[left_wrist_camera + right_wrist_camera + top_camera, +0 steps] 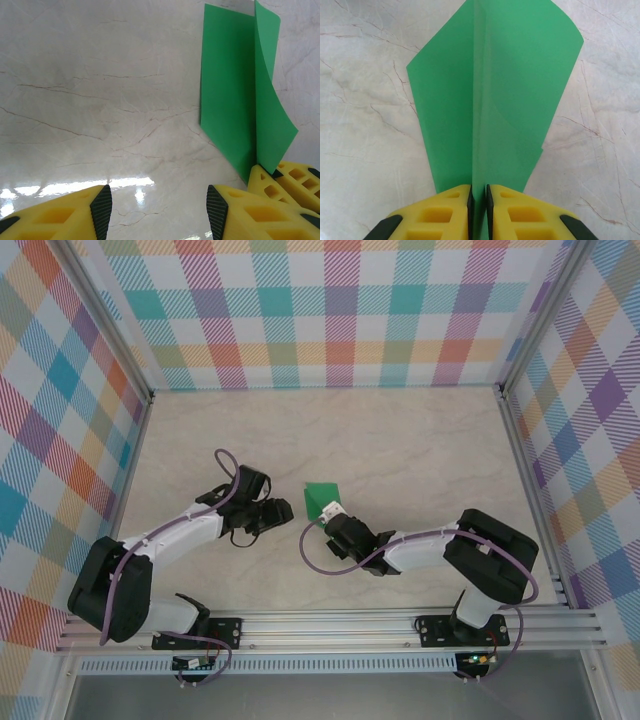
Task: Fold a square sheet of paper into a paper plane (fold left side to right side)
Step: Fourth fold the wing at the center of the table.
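Note:
The green sheet of paper (322, 498) is folded into layered flaps that spread from a central crease (495, 90). My right gripper (479, 200) is shut on the near end of that crease, so the paper stands up between the two pads. In the top view the right gripper (335, 515) sits just below the paper at the table's middle. My left gripper (280, 510) is to the left of the paper and apart from it. In the left wrist view the left gripper (157, 200) is open over bare table, with the paper (230, 90) at the upper right and the right gripper's yellow fingers (285, 180) beside it.
A marble-patterned tabletop (400, 440) is enclosed by plaid walls (330, 310) at the back and both sides. An aluminium rail (330, 625) runs along the near edge by the arm bases.

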Robot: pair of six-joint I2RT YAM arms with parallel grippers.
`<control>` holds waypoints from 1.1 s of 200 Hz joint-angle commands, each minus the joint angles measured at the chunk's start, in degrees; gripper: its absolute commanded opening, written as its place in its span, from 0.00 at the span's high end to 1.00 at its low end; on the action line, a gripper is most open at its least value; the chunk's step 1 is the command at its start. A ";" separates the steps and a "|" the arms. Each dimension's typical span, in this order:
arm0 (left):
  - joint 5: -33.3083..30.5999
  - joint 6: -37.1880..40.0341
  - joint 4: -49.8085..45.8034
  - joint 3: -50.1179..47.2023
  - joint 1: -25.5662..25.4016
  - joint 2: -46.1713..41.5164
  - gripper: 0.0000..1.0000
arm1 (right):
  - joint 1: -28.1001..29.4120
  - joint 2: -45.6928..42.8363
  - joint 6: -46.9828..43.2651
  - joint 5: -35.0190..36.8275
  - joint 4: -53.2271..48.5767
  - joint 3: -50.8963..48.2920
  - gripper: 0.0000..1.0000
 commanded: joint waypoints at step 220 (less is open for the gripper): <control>6.27 -3.02 12.33 4.44 -4.68 10.66 0.44 | -7.46 -1.61 5.63 -18.68 1.21 -2.05 0.85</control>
